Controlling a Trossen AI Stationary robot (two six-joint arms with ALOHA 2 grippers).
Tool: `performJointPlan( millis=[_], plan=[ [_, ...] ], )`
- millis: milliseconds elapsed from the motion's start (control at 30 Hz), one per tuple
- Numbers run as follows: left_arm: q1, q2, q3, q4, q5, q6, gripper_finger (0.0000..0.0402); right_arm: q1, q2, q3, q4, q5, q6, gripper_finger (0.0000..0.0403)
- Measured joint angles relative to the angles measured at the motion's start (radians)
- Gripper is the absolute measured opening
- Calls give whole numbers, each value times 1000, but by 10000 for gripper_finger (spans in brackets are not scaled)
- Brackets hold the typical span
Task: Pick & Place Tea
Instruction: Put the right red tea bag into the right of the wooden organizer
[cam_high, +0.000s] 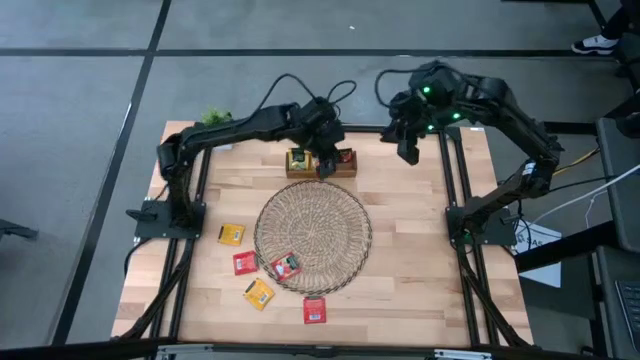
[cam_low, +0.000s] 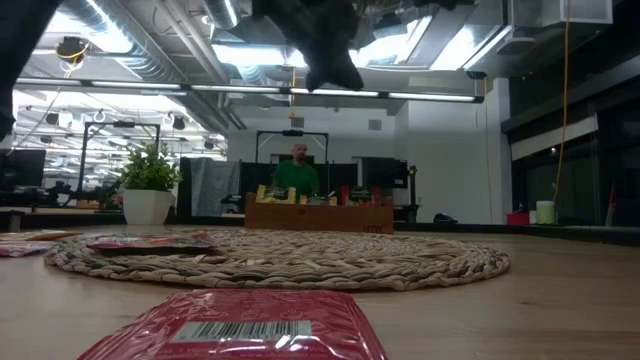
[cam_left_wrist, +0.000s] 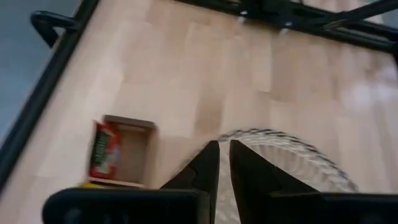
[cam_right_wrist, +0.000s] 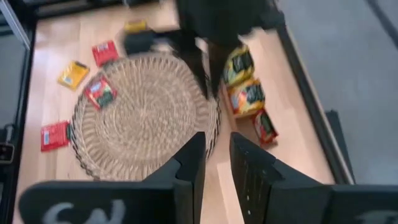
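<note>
Left gripper (cam_high: 326, 165) over box (cam_high: 320, 163) at mat's (cam_high: 313, 238) far edge, fingers nearly together, empty. Right gripper (cam_high: 408, 152) raised near far right, slightly apart, empty. Tea sachets (cam_high: 259, 292) loose front-left; one (cam_high: 285, 266) on mat.

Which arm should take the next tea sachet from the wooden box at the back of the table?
Probably the left. The left gripper hangs right over the wooden box of sachets, fingers nearly closed and empty. The right gripper sits beyond the box's right end, at the table's back edge, holding nothing.
</note>
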Motion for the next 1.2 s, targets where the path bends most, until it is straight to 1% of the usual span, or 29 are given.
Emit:
performJointPlan(
  millis=[100, 200, 300, 400, 467, 567, 767, 900, 967, 1100, 1200],
  plan=[
    [-34, -86, -98, 48, -7, -45, 36, 14, 1, -59, 8, -5, 0, 75],
    [-51, -194, -195, 82, -18, -98, 36, 29, -1, -109, 54, -15, 15, 75],
    [-62, -299, -283, 84, -66, -155, 36, 41, 0, -154, 107, -59, 20, 75],
    [-75, -406, -357, 82, -77, -216, 45, 55, 0, -200, 185, -88, 47, 75],
    [-89, -469, -397, 83, -75, -255, 59, 67, 0, -230, 233, -88, 69, 75],
    [-118, -549, -440, 72, -76, -296, 93, 84, 0, -267, 299, -90, 98, 75],
    [-184, -659, -451, -33, -72, -328, 175, 138, 0, -327, 473, -133, 184, 81],
    [-225, -720, -452, -140, -78, -348, 213, 178, 20, -338, 545, -134, 242, 111],
    [-249, -745, -452, -209, -107, -353, 224, 198, 43, -338, 572, -133, 279, 134],
    [-305, -784, -452, -306, -190, -366, 232, 238, 94, -338, 589, -132, 333, 183],
    [-346, -799, -452, -332, -203, -367, 231, 271, 140, -339, 598, -132, 369, 211]
  ],
)
